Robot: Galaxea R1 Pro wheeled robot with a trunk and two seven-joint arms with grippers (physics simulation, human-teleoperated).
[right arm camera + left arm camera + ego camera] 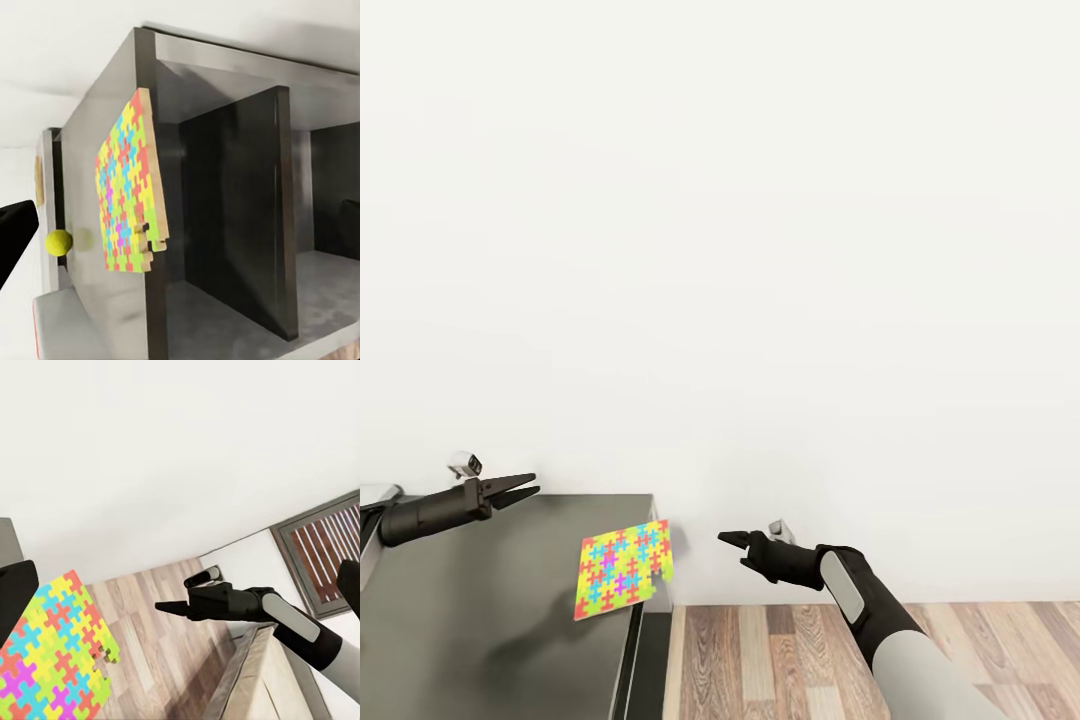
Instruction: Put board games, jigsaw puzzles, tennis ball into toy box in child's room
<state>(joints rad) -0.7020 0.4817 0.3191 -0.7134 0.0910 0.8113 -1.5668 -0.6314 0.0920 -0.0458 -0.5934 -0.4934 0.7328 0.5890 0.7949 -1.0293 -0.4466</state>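
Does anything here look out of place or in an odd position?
Yes. The jigsaw puzzle lies at the corner of the dark table and sticks out past its edge, so it could slip off. The tennis ball also sits on that table.

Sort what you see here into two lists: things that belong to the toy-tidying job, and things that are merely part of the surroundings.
Belongs to the job:
- jigsaw puzzle, overhanging the corner of the dark table section
- tennis ball on the table top
- left claw and right claw, both empty

Just surroundings:
- white wall
- wood-plank floor
- open compartments under the table
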